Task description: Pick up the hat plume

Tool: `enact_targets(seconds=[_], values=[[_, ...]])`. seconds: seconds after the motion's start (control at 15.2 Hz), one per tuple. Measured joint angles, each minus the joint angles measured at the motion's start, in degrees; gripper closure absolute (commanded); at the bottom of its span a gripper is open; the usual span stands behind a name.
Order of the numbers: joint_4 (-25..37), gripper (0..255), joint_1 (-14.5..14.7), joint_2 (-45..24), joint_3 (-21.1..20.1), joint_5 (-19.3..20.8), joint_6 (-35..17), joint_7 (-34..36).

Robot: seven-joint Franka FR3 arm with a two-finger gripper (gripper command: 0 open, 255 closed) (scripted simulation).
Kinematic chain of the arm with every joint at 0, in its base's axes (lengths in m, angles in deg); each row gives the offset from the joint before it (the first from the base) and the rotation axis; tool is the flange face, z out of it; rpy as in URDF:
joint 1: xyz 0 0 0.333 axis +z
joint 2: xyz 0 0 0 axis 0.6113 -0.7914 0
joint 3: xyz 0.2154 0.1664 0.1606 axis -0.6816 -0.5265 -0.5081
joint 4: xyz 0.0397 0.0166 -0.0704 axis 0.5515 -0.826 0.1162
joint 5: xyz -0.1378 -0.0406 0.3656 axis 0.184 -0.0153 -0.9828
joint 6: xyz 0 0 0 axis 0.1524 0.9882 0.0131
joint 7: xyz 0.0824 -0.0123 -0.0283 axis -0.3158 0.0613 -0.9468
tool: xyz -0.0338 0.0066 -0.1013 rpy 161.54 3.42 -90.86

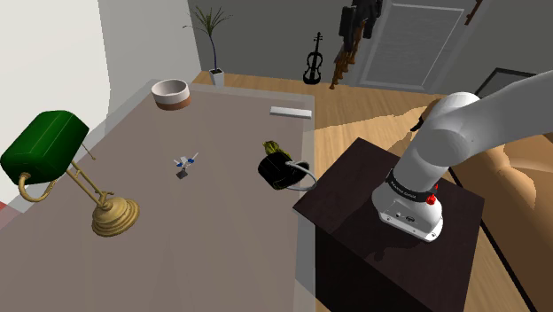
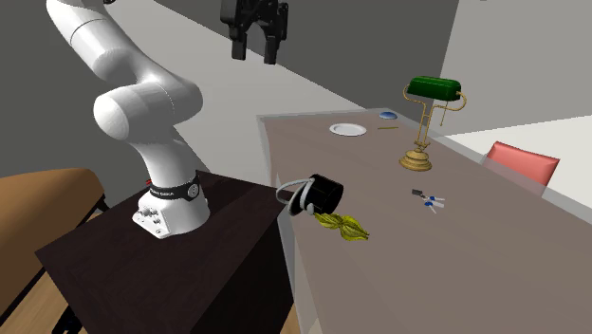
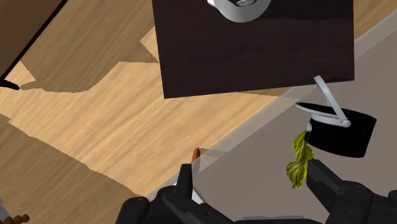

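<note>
Wrist view: my gripper (image 3: 250, 177) hangs wide open, empty; I should centre over the plume (image 3: 299, 158), descend, pinch gently.

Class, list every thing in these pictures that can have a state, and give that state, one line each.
gripper: jaws open, holding nothing, raised well clear of the table.
hat plume: lying on its side at the edge of the table, not held.
lamp: standing upright.
bowl: upright, empty.
door: shut.
</note>
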State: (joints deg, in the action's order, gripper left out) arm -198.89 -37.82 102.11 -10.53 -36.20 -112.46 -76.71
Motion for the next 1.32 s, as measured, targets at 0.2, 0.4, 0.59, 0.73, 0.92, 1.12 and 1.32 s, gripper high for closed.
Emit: enact_targets(seconds=[0.2, 0.4, 0.59, 0.73, 0.92, 1.12, 1.32], values=[[-1.47, 0, 0.19, -0.89, 0.06, -0.39, -1.92, 0.11], [-4.43, 0, 0.78, -3.55, -0.19, -1.51, -6.56, 0.66], [-7.25, 0, 1.37, -6.66, -0.4, -2.58, -11.56, 1.02], [-8.49, 0, 1.9, -9.67, -0.83, -3.45, -15.17, 1.53], [-10.09, 0, 2.31, -13.95, -0.81, -4.29, -20.16, 1.28], [-11.15, 0, 3.1, -18.74, -1.38, -5.51, -25.1, 1.62], [-11.7, 0, 3.92, -24.4, -2.05, -6.72, -30.46, 1.91]])
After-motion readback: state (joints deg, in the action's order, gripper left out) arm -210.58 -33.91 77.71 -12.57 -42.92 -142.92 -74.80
